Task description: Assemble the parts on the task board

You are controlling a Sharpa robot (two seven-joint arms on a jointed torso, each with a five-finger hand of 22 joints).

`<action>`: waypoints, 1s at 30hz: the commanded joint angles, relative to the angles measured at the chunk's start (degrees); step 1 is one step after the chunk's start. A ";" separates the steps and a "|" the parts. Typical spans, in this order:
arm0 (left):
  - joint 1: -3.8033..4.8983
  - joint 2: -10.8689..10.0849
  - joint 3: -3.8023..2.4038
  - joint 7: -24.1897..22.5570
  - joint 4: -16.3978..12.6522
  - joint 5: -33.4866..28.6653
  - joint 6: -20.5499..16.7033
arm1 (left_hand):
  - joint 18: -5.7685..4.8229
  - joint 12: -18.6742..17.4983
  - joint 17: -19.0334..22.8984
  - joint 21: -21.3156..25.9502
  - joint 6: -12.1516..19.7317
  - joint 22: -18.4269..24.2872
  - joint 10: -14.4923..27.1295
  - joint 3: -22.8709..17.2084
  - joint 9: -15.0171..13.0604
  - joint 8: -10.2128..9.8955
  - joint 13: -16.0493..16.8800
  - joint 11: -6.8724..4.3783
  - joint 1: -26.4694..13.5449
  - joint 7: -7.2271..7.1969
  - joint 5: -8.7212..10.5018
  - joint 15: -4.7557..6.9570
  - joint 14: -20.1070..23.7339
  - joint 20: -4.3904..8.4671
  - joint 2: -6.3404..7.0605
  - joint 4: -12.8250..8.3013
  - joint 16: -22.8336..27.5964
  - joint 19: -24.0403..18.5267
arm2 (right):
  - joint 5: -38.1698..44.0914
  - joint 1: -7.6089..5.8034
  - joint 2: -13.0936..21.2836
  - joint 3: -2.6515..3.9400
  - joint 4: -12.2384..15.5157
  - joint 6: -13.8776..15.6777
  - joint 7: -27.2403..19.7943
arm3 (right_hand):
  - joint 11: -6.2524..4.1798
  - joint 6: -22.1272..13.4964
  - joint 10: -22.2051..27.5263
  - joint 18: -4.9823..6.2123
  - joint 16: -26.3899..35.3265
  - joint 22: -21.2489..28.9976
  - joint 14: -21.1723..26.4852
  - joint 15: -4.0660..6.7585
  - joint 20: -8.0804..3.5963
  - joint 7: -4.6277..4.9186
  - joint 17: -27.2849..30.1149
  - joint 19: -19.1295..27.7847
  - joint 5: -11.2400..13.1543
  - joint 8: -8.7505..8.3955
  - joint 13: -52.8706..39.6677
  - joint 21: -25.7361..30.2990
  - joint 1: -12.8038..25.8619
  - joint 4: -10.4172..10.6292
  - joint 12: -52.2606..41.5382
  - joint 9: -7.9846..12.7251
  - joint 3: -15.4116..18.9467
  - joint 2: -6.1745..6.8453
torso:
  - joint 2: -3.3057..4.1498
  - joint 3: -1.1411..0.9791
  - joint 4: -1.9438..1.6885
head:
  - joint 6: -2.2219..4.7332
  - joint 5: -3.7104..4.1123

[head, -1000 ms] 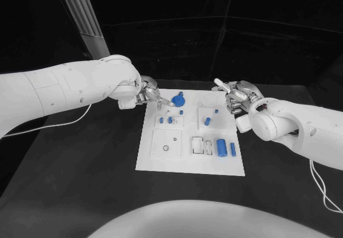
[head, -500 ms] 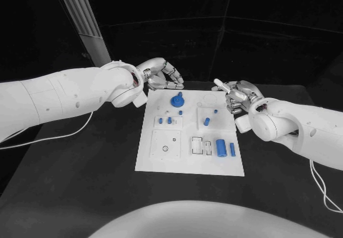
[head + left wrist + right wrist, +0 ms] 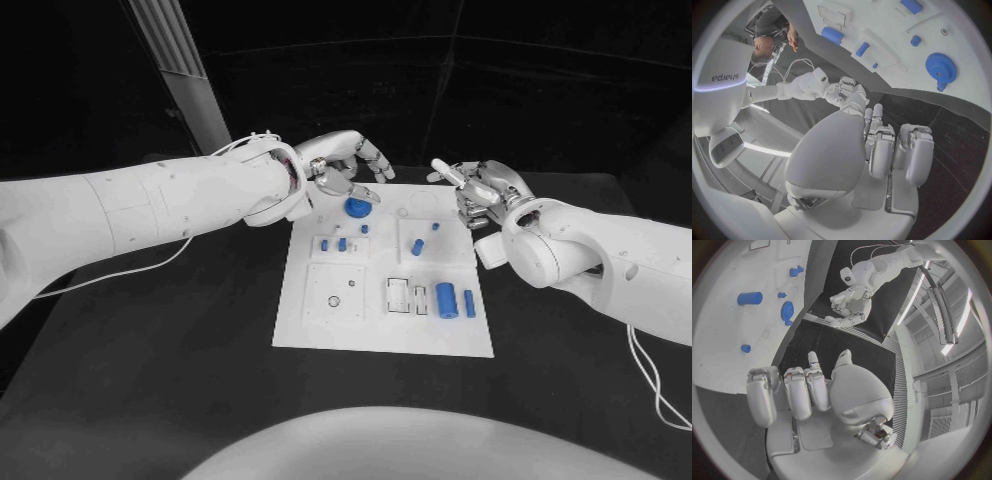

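Observation:
The white task board (image 3: 329,325) lies in the middle of the black table. A blue gear (image 3: 359,207) (image 3: 941,67) (image 3: 787,312) stands near its far left corner. Two blue cylinders (image 3: 447,297) lie at the board's right side, a blue peg (image 3: 418,244) in the middle and small blue pieces (image 3: 335,242) on the left. My left hand (image 3: 346,160) (image 3: 886,150) hovers just beyond the gear, fingers curled, holding nothing. My right hand (image 3: 483,190) (image 3: 798,390) hangs over the board's far right corner, fingers curled in and empty.
A grey post (image 3: 180,70) rises at the back left. A white cable (image 3: 144,262) trails over the table on the left and another (image 3: 649,370) on the right. Bare black table surrounds the board.
My left hand has lifted off the board's far left corner and moved forward and to the right. The gear stays in place. The right hand has not moved.

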State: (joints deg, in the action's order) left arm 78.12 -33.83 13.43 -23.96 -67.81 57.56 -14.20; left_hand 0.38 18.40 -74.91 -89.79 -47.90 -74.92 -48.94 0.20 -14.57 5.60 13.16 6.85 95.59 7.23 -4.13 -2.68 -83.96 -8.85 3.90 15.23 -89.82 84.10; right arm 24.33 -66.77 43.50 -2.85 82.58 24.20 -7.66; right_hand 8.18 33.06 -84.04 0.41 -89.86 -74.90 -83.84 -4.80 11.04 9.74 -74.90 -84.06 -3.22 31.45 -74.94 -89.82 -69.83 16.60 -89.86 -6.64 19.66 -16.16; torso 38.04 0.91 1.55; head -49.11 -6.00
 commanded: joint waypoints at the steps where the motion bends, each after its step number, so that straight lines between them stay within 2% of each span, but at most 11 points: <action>1: -0.27 0.82 -0.02 1.68 0.97 14.17 -0.10 | -0.38 -0.33 -15.09 -0.21 -0.49 -15.08 -0.50 -0.50 0.59 -0.34 -1.08 0.22 0.64 -0.27 0.74 -0.50 -6.04 -0.48 -0.23 0.23 -0.18 5.90 | 0.84 -0.09 0.04 0.03 0.20 0.48 -1.33 | -0.26 0.16 -5.39 -0.41 -0.14 -15.10 -6.16 0.32 -0.34 2.45 -15.10 -5.94 -0.29 0.21 -14.50 -0.18 -0.56 -0.09 0.14 0.09 -0.41 -0.07 | -0.04 0.00 -0.01 | -0.05 0.14; 8: -1.01 2.42 -0.03 5.00 2.39 22.51 1.88 | -0.38 -0.79 -15.09 -0.21 -3.00 -15.08 -3.48 -0.78 2.04 -0.34 -4.32 -0.30 0.85 -0.20 1.07 -0.07 -6.04 -0.14 -0.81 1.23 -0.18 5.90 | 0.85 -0.09 0.06 0.03 0.18 0.34 -1.22 | -0.26 0.16 -5.39 -0.41 -0.14 -15.10 -6.16 0.32 -0.34 2.45 -15.10 -5.94 -0.29 0.21 -14.50 -0.18 -0.56 -0.09 0.14 0.09 -0.41 -0.07 | -0.08 0.01 -0.09 | 0.24 0.33; 15: -1.54 3.42 -0.03 8.51 3.29 28.93 1.51 | -0.38 -1.64 -15.09 -0.21 -3.73 -15.08 -3.89 -0.99 2.71 -0.57 -5.83 -0.48 1.19 0.53 1.23 0.09 -6.04 0.06 -1.17 1.23 -0.18 5.90 | 0.85 -0.09 -0.03 0.03 0.14 0.13 -1.09 | -0.26 0.16 -5.39 -0.41 -0.14 -15.10 -6.16 0.32 -0.34 2.45 -15.10 -5.94 -0.29 0.21 -14.50 -0.18 -0.56 -0.09 0.14 0.09 -0.41 -0.07 | -0.05 0.02 -0.06 | 0.82 0.37; 18: -1.66 3.70 -0.03 9.63 3.68 30.20 2.02 | -0.38 -2.20 -15.09 -0.21 -3.91 -15.08 -3.55 -1.01 3.05 -0.75 -6.53 -0.59 1.26 0.80 1.23 0.25 -6.04 0.17 -1.21 1.22 -0.18 5.90 | 0.85 -0.09 -0.06 0.03 0.11 0.08 -1.04 | -0.26 0.16 -5.39 -0.41 -0.14 -15.10 -6.16 0.32 -0.34 2.45 -15.10 -5.94 -0.29 0.21 -14.50 -0.18 -0.56 -0.09 0.14 0.09 -0.41 -0.07 | -0.06 0.04 -0.07 | 1.30 0.38; 22: -1.86 4.03 -0.03 10.09 4.24 30.96 2.13 | -0.38 -2.81 -15.09 -0.21 -4.14 -15.08 -3.14 -1.20 3.52 -1.00 -7.42 -1.01 1.56 1.16 1.24 1.11 -6.04 0.64 -1.46 1.21 -0.18 5.90 | 0.84 -0.09 -0.06 0.03 0.12 0.03 -0.99 | -0.26 0.16 -5.39 -0.41 -0.14 -15.10 -6.16 0.32 -0.34 2.45 -15.10 -5.94 -0.29 0.21 -14.50 -0.18 -0.56 -0.09 0.14 0.09 -0.41 -0.07 | -0.04 0.00 -0.06 | 1.63 0.36; 25: -2.09 4.26 -0.03 9.72 4.71 31.23 1.48 | -0.38 -3.07 -15.09 -0.21 -4.49 -15.08 -3.32 -1.64 3.87 -1.11 -8.06 -1.43 2.27 1.19 1.23 1.79 -6.04 1.19 -1.77 1.14 -0.18 5.90 | 0.84 -0.09 -0.06 0.03 0.10 -0.04 -0.95 | -0.27 0.14 -5.47 -0.41 -0.14 -15.10 -6.16 0.32 -0.35 2.45 -15.10 -5.94 -0.28 0.20 -14.58 -0.18 -0.61 -0.08 0.10 0.11 -0.45 -0.13 | -0.07 0.02 -0.07 | 1.58 0.38; 30: -2.41 4.89 -0.04 9.85 5.69 31.37 2.18 | -0.38 -3.44 -15.09 -0.21 -4.62 -15.08 -3.17 -1.95 4.22 -1.30 -8.65 -1.50 2.79 1.22 1.26 1.99 -6.04 1.56 -1.91 1.18 -0.18 5.90 | 0.83 -0.09 -0.12 0.03 0.06 -0.14 -0.89 | -0.27 0.14 -5.47 -0.41 -0.14 -15.10 -6.16 0.32 -0.35 2.45 -15.10 -5.94 -0.28 0.20 -14.58 -0.18 -0.61 -0.08 0.10 0.11 -0.45 -0.13 | -0.06 0.01 -0.05 | 1.68 0.37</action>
State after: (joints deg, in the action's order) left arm 75.67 -29.09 13.41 -15.23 -62.32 87.33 -12.72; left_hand 0.39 15.30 -74.91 -89.79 -52.12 -74.91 -52.32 -1.31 -10.40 4.68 4.59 5.72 97.99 8.38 -3.15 -1.02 -83.95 -7.80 2.01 16.43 -89.82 84.06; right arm 24.96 -66.77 43.44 -2.85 82.58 24.20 -8.10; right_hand 8.18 33.06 -84.03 0.41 -89.86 -74.91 -83.84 -4.81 11.04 9.74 -74.90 -84.06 -3.22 31.45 -74.94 -89.82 -69.83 16.47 -89.85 -6.58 19.54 -16.16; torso 37.98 0.92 1.48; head -47.46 -5.60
